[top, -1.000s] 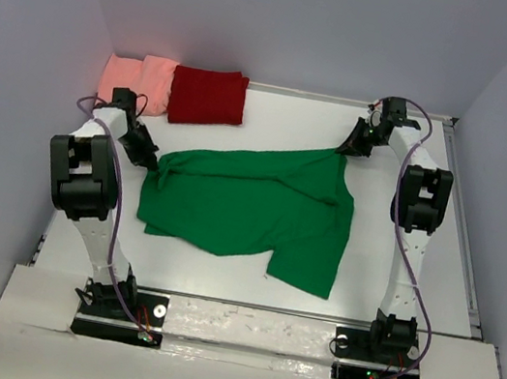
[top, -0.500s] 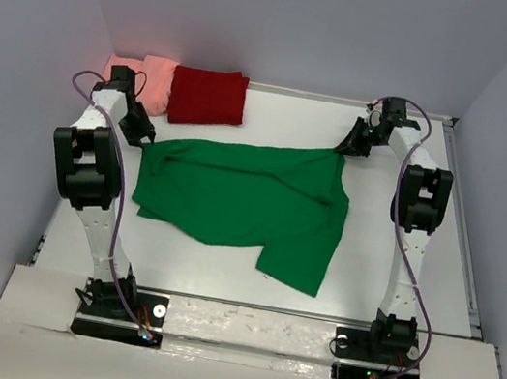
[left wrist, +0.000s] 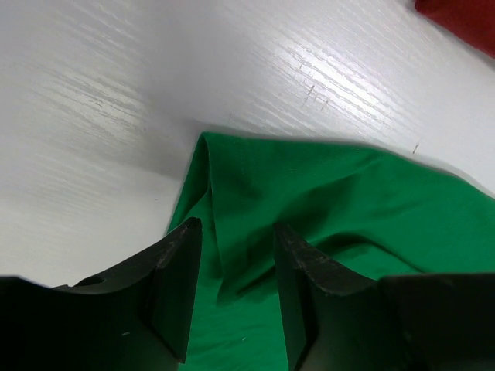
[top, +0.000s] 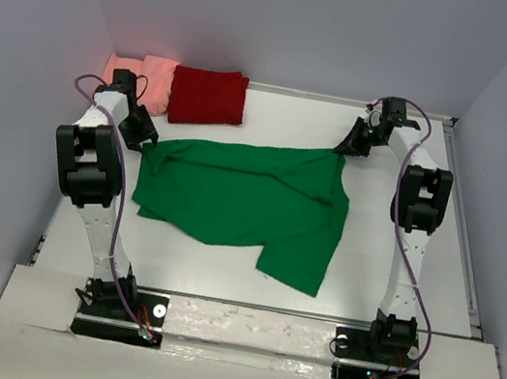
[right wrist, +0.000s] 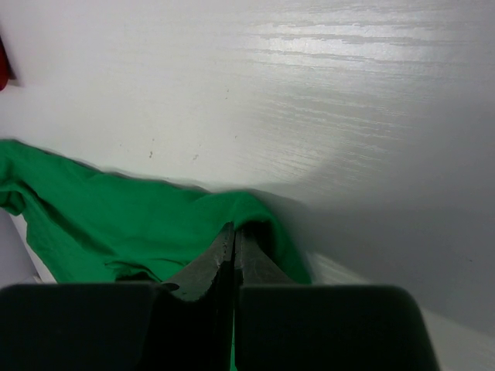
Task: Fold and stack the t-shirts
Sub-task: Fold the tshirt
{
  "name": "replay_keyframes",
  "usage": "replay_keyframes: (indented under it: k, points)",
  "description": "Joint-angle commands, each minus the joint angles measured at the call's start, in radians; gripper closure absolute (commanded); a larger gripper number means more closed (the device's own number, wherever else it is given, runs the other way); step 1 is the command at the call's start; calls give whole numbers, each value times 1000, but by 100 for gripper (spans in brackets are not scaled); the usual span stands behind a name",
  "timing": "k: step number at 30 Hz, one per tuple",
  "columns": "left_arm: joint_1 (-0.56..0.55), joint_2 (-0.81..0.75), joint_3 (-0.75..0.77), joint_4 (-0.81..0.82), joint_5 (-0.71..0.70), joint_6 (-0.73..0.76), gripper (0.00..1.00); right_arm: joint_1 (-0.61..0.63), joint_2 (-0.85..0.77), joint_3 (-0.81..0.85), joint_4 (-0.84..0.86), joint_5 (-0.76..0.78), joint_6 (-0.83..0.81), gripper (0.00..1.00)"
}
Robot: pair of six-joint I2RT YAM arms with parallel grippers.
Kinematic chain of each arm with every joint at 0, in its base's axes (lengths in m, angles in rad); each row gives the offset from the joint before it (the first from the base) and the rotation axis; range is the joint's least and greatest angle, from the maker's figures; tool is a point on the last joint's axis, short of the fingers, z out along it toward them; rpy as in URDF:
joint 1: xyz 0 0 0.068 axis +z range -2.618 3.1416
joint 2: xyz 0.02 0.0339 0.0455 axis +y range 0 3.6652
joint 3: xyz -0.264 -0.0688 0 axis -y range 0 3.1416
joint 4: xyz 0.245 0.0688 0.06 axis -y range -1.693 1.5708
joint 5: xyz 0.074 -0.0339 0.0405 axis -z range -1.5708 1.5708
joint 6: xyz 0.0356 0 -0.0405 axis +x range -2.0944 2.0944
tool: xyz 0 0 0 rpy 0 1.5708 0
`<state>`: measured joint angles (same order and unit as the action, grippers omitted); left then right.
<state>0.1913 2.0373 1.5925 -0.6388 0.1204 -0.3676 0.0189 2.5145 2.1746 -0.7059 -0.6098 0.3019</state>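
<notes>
White wood-grain table [top: 286, 117], grey walls [top: 303, 22]; green t-shirt [top: 242, 197] spread.

- left gripper [top: 142, 137] has moved back and left, toward the far-left of the worktop [top: 376, 221]
- green t-shirt [top: 242, 197] dragged left with it, near flap drawn in

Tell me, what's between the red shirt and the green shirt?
Only bare white table lies between the red shirt and the green shirt, seen in the top view.
</notes>
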Motion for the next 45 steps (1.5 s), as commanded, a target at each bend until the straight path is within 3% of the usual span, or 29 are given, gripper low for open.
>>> replay_keyframes:
  k: [1,8,16,24,26,27,31,45]
  points:
    - [5,-5,7,7,10,12,50,-11,-40,-7,23,-19,-18,100]
    - [4,52,67,-5,7,16,66,-11,-39,-4,23,-19,-18,100]
    - [5,84,116,-36,-10,22,66,-11,-37,-4,23,-18,-18,100]
    - [5,66,106,-35,-19,22,57,-11,-36,-6,25,-21,-18,100]
    - [5,70,106,-32,-22,25,71,-11,-34,-6,25,-22,-18,100]
    - [5,81,106,-32,-24,25,87,-11,-36,-6,25,-22,-20,100]
    - [5,110,107,-35,-16,22,99,-11,-36,-9,25,-22,-20,100]
    - [20,113,207,-78,4,12,100,-20,-36,-10,26,-27,-21,100]
